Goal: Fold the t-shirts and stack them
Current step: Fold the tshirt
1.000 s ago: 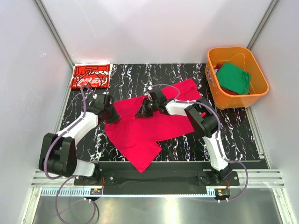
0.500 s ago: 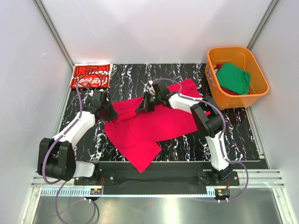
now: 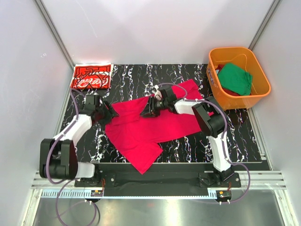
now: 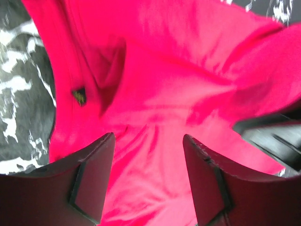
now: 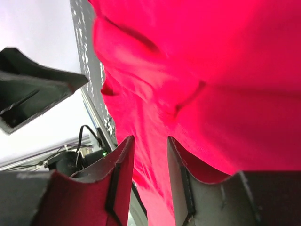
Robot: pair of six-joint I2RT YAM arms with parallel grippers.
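The plain crimson-red t-shirt [image 3: 146, 129] lies with its far side folded over in the middle of the black marbled bench [image 3: 131, 77]. A corner of the hem reaches toward the far right, and one sleeve points at the near edge. Its cloth is rumpled, with creases running across the chest.

The left fingers [image 4: 87, 188] sit low over the shirt's left edge, just where the red cloth meets the bare bench. They are spread wide apart, and nothing is caught between them (only the shirt's surface shows in the gap). A small dark tag sits on a seam just beyond them.

The right fingers [image 5: 117, 188] are at the shirt's far edge, near the middle of the bench, pointing left toward the other arm. They are parted by a narrower gap. Red cloth fills the view behind it, and no fold appears to be pinched between them.

The red t-shirt with white line print [image 3: 91, 76] lies folded flat at the far left corner of the bench, well apart from both arms. The green t-shirt [image 3: 235, 77] rests crumpled inside the orange tub [image 3: 237, 102] at the far right.
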